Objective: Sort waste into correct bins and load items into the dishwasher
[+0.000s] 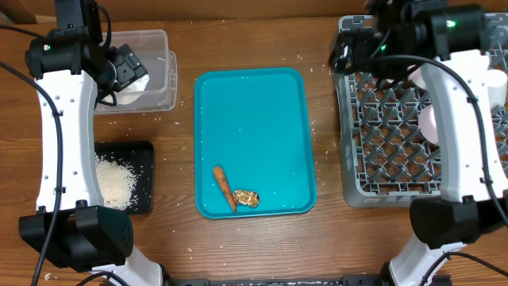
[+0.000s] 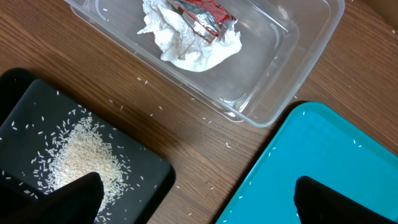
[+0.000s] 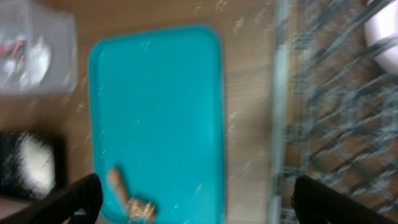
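While left gripper (image 2: 198, 196) & right gripper (image 3: 196, 196) gape empty — carrot lies well apart.

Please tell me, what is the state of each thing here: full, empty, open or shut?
Clear tub: holds napkins and a wrapper.
Black tray: holds rice.
Teal tray: holds a carrot and a food lump.
Dish rack: holds a pink bowl.
Left gripper: open, holding nothing.
Right gripper: open, holding nothing.
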### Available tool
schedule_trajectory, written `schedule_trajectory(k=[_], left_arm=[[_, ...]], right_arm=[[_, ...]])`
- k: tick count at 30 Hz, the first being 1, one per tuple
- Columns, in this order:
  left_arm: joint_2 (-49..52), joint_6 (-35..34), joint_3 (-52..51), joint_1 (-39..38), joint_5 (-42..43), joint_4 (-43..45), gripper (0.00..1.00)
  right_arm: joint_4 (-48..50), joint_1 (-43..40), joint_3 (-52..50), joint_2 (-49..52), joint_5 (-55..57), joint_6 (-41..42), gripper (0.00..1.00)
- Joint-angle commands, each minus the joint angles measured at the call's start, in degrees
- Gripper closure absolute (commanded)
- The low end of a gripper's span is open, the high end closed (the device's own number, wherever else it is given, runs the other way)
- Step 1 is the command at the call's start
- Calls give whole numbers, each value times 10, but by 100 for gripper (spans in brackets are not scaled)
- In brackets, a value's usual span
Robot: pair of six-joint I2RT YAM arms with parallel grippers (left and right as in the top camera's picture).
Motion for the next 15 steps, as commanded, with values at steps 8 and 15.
schedule_trajectory(k=[8, 15], left_arm=[[-3, -8, 3, -1, 1, 0, 0], [-3, -8, 3, -1, 1, 0, 0]], right_arm=[[56, 205, -238, 17, -44, -73, 0], [205, 358, -406, 18, 75, -102, 0]])
